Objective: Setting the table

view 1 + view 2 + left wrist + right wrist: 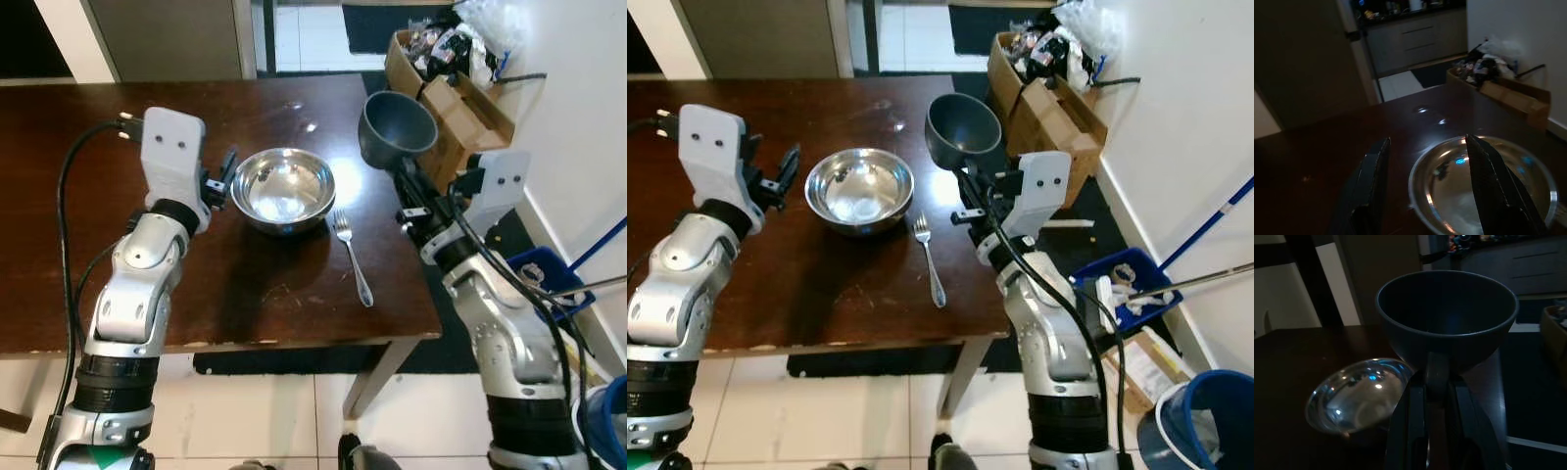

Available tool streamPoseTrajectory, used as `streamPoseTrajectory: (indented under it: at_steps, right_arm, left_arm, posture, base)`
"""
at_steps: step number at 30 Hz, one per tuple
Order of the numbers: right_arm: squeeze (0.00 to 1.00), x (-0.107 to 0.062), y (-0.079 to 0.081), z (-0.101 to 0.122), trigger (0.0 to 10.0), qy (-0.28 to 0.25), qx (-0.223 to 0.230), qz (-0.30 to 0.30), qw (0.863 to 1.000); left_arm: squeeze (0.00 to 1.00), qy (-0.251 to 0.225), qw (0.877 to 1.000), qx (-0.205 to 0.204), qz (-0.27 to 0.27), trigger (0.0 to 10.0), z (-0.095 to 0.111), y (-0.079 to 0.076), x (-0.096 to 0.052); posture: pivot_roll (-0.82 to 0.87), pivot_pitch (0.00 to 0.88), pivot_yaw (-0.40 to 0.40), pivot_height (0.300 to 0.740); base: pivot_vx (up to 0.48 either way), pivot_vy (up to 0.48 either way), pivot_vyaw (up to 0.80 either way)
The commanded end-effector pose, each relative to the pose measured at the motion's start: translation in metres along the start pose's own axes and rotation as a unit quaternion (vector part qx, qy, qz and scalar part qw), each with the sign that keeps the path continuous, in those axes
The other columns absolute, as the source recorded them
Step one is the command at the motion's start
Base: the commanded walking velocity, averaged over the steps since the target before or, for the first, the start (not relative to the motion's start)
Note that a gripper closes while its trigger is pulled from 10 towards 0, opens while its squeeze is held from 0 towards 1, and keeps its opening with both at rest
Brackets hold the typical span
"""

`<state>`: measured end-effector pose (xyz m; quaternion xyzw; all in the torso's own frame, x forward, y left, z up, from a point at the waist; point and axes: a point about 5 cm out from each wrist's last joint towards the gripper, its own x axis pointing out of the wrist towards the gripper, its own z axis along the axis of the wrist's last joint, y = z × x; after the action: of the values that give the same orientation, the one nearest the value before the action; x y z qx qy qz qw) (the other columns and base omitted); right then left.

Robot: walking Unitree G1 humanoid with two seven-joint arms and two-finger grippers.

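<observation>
1. R pincer [404, 174] was clamped on the handle of the dark grey cup [396, 128]. I had the cup upright, mouth up, hanging above the far R part of the bench [59, 196] near its edge. Holding by the handle kept the fingers clear of the rim, so it could go straight down.
2. L pincer [221, 176] was apart, nothing in it. The steel bowl [283, 188] sat on the bench well below its tips, rim clear of the fingers. Looked parked there, either for nudging the bowl or just out of the R arm's way.
3. Fork [352, 257] lay flat on the bench just beside the bowl, on the R pincer's side, tines pointing away from me. Reads as a place setting half built: bowl centre, fork alongside.
4. My judgement: the cup was the piece in hand and not yet set. The spot below and a bit inboard of the R pincer, past the fork's tines, seemed the natural landing.
5. Risk as I saw it: the cup hung close to the bench edge, with a cardboard box [460, 98] of clutter on the floor beyond. I'd bring it inboard before letting go.
</observation>
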<state>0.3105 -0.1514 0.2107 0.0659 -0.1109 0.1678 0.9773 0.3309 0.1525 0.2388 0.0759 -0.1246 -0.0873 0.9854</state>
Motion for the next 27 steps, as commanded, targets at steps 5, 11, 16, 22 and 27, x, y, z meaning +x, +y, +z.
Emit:
streamPoseTrajectory:
  at_steps: [5, 11, 16, 22, 27]
  right_arm:
    - [0.00, 0.001, -0.023, -0.017, 10.0, 0.049, -0.050, -0.031, 0.997]
    - [0.00, 0.011, -0.028, -0.026, 10.0, 0.069, -0.049, -0.005, 0.996]
    - [0.00, 0.025, -0.031, -0.027, 10.0, 0.073, -0.055, 0.020, 0.996]
    - [0.00, 0.045, -0.039, -0.029, 10.0, 0.091, -0.073, 0.052, 0.992]
    - [0.00, 0.049, -0.037, -0.035, 10.0, 0.105, -0.084, 0.077, 0.988]
  left_arm:
    - [0.00, 0.031, 0.995, 0.006, -0.094, 10.0, 0.000, -0.020, 0.005]
    - [0.00, 0.027, 0.978, 0.013, -0.205, 10.0, 0.013, -0.036, 0.008]
    - [0.00, 0.016, 0.966, 0.027, -0.257, 10.0, 0.028, -0.035, 0.012]
    - [0.00, 0.042, 0.939, 0.050, -0.339, 10.0, 0.036, -0.026, -0.006]
    - [0.00, 0.050, 0.939, 0.052, -0.338, 10.0, 0.039, -0.021, -0.018]
  posture:
    - [-0.06, 0.065, 0.083, 0.740]
    - [-0.04, 0.081, 0.084, 0.740]
    - [0.00, 0.106, 0.082, 0.740]
    - [0.06, 0.149, 0.066, 0.740]
    - [0.08, 0.174, 0.057, 0.740]
  base:
    - [0.000, 0.000, 0.00]
    - [0.000, 0.000, 0.00]
    - [0.000, 0.000, 0.00]
    - [0.000, 0.000, 0.00]
    - [0.000, 0.000, 0.00]
